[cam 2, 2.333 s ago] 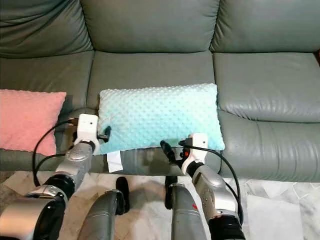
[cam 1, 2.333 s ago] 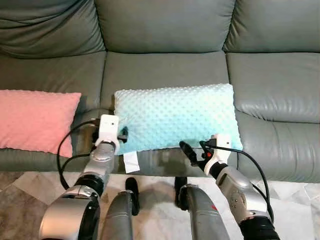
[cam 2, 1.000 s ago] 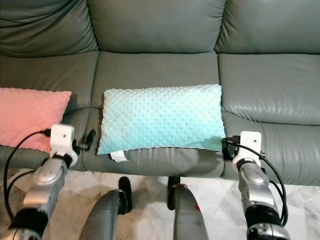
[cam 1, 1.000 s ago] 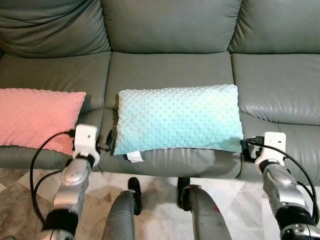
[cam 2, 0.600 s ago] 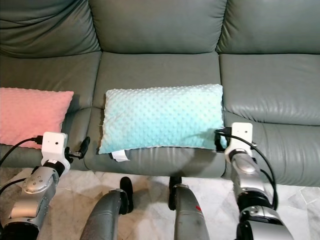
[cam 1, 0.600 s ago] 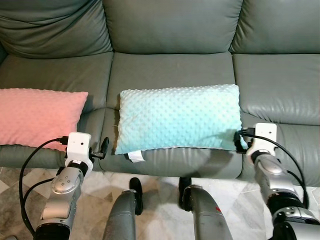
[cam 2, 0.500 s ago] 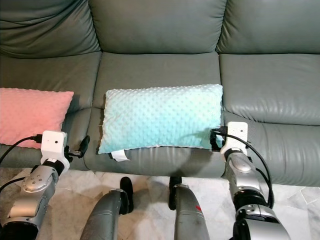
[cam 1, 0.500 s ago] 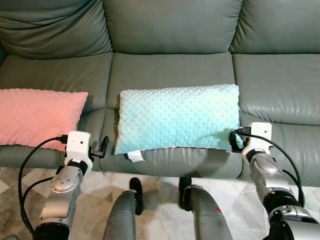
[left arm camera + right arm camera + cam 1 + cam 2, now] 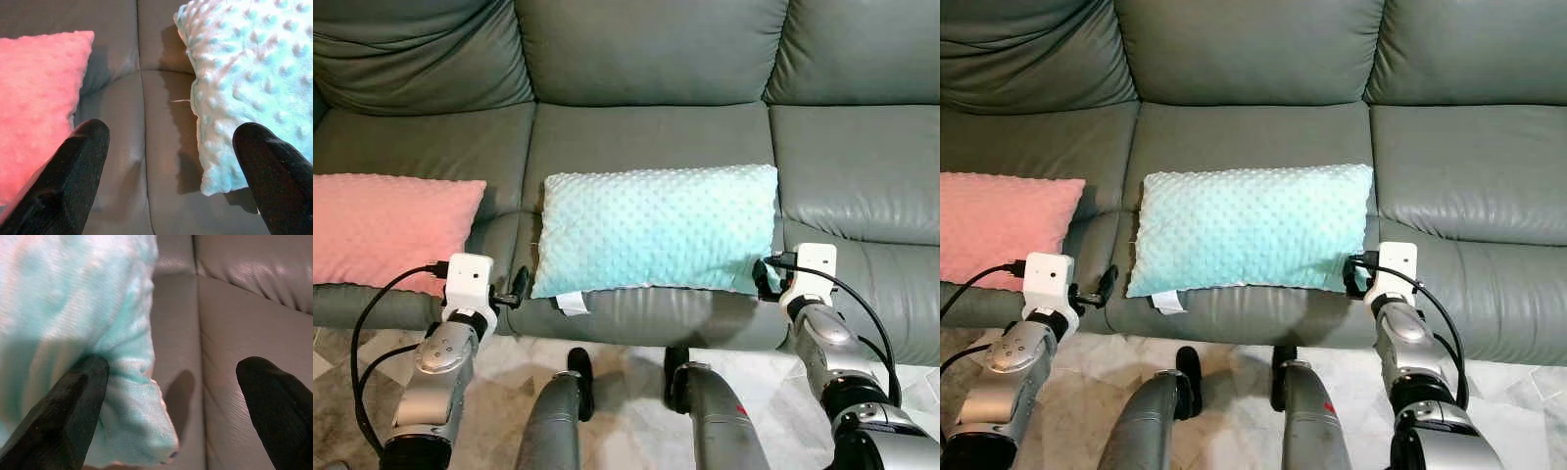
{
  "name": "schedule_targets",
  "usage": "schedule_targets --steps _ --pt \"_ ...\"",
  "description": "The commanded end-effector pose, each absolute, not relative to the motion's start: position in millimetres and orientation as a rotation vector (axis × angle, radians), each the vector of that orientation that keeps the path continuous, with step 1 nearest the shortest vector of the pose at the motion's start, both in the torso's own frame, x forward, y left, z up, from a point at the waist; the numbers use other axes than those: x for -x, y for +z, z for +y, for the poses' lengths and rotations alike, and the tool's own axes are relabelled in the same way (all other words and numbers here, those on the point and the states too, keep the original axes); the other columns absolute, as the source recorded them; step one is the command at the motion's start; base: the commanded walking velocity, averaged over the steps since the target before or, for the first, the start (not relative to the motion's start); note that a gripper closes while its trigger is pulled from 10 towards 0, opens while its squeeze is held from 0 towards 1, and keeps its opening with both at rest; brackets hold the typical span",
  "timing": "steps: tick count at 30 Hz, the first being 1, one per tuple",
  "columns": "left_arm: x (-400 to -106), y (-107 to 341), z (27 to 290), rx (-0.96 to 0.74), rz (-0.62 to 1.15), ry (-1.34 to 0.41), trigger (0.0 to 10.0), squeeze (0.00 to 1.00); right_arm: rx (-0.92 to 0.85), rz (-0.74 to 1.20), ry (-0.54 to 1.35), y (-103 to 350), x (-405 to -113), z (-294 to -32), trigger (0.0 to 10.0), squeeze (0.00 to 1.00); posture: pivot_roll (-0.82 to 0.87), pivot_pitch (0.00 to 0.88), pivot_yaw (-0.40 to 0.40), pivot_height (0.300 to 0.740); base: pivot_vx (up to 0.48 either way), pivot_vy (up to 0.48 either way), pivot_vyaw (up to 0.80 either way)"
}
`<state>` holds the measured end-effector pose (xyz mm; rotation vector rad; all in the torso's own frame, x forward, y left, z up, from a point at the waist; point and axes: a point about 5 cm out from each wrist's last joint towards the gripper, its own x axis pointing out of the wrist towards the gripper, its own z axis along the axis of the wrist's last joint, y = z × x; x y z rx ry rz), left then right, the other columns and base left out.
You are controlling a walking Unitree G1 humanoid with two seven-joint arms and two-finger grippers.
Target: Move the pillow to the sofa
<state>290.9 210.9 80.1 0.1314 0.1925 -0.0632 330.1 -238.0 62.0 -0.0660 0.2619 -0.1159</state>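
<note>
- A mint-green dotted plush pillow [image 9: 656, 231] lies flat on the middle seat of a grey-green leather three-seat sofa [image 9: 646, 127], its front edge along the seat's front lip and a small white tag [image 9: 572, 303] hanging over it.
- One pale pink square cushion [image 9: 386, 233] rests on the sofa's left seat, apart from the mint pillow, with bare leather between the two.
- Two pillows are counted, three seat cushions, two grippers.
- The left gripper [image 9: 517, 290] hovers at the sofa's front edge, level with the seam between the left and middle seats; the left wrist view shows its two black fingers [image 9: 73, 176] spread wide, holding nothing, pink cushion on one side and mint pillow on the other.
- The right gripper [image 9: 1356, 275] sits at the pillow's front right corner; the right wrist view, much closer than the head views, shows the fingers parted, one finger [image 9: 63, 411] against the pillow's rumpled corner and the other over bare leather.
- The right seat [image 9: 857, 166] lies bare beyond the pillow.
- Below the sofa front, marbled tile floor [image 9: 626, 357] shows around the robot's legs.
</note>
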Motion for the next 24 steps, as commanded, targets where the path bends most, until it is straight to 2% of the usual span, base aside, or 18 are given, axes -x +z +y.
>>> schedule_targets --steps 1,7,11,13,14,15,20,24 --pt "-278 64 216 -0.135 0.257 -0.046 10.0 0.0 0.116 0.345 -0.164 42 -313 -247 10.0 0.0 0.1 0.49 0.107 0.74 0.0 0.0 0.0" --pt "-273 46 222 -0.157 0.305 -0.022 10.0 0.0 0.266 0.366 -0.263 33 -299 -258 10.0 0.0 0.06 0.437 0.088 0.74 0.0 0.0 0.0" --pt "-273 42 227 -0.163 0.3 0.012 10.0 0.0 0.344 0.274 -0.274 37 -292 -254 10.0 0.0 0.05 0.401 0.079 0.74 0.0 0.0 0.0" --pt "-274 42 229 -0.153 0.301 0.037 10.0 0.0 0.338 0.27 -0.201 29 -287 -235 10.0 0.0 0.04 0.346 0.071 0.74 0.0 0.0 0.0" --pt "-274 42 229 -0.153 0.301 0.037 10.0 0.0 0.338 0.27 -0.201 29 -287 -235 10.0 0.0 0.04 0.346 0.071 0.74 0.0 0.0 0.0" --pt "-274 39 229 -0.165 0.306 0.04 10.0 0.0 0.312 0.294 -0.155 18 -282 -224 10.0 0.0 0.04 0.314 0.067 0.74 0.0 0.0 0.0" --pt "-267 20 241 -0.205 0.365 0.083 10.0 0.0 0.273 0.408 -0.008 -12 -265 -199 10.0 0.0 0.04 0.239 0.057 0.74 0.0 0.0 0.0" --pt "-250 -5 255 -0.252 0.481 0.14 10.0 0.0 0.24 0.536 0.025 -33 -246 -194 10.0 0.0 0.04 0.178 0.044 0.74 0.0 0.0 0.0"
